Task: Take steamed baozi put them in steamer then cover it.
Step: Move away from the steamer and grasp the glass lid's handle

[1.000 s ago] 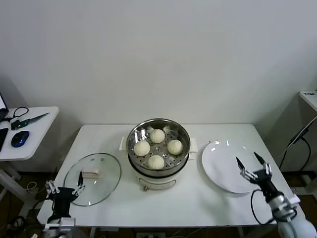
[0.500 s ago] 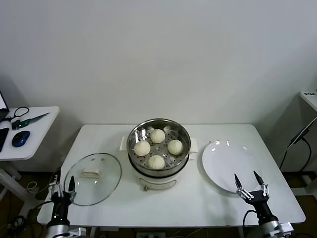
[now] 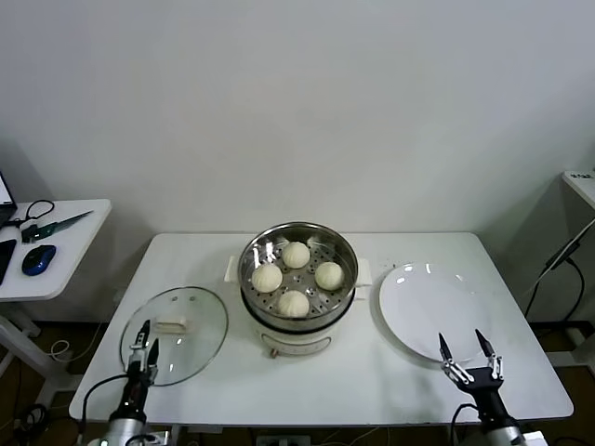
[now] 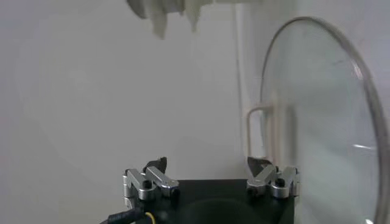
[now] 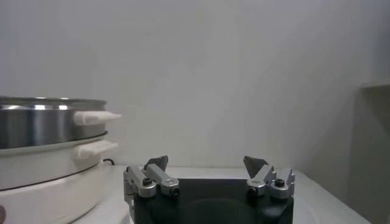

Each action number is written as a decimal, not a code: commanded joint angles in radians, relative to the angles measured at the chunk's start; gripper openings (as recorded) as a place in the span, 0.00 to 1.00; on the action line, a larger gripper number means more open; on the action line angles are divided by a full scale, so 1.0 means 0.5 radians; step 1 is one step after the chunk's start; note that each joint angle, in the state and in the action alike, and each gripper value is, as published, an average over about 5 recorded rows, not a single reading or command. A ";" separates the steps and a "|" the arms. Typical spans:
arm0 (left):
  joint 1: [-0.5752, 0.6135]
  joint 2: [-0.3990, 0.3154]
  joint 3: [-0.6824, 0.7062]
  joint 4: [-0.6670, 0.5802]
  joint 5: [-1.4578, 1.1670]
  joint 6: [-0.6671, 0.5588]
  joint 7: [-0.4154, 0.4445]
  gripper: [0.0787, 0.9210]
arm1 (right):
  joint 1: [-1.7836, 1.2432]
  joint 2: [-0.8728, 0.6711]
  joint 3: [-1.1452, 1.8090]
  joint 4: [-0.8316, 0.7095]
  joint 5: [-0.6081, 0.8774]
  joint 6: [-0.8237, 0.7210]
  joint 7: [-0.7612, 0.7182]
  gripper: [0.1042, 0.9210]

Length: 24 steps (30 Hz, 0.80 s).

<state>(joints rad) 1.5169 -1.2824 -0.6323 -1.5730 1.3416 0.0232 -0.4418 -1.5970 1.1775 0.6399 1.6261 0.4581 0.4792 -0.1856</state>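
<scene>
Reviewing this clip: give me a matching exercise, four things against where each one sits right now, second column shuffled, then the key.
Things:
1. baozi
2. cover
3. plate
4. steamer

Places:
A. flat on the table, on the robot's left of the pot
B. middle of the table
C. on the perforated tray in the pot
D. on the table, on the robot's right of the pot

Pairs: 1-C, 2-A, 3-D, 4-B

Left gripper (image 3: 144, 343) low at the near left, fingers apart and empty, right gripper (image 3: 464, 354) low at the near right, fingers apart and empty
</scene>
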 commanded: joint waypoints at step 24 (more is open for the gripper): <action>-0.365 0.106 0.130 0.360 -0.018 -0.065 0.043 0.88 | -0.140 0.079 0.041 0.136 -0.024 0.041 -0.012 0.88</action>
<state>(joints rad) 1.3495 -1.2354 -0.5677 -1.4110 1.3304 -0.0093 -0.4253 -1.6581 1.2117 0.6595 1.6737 0.4477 0.4975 -0.1908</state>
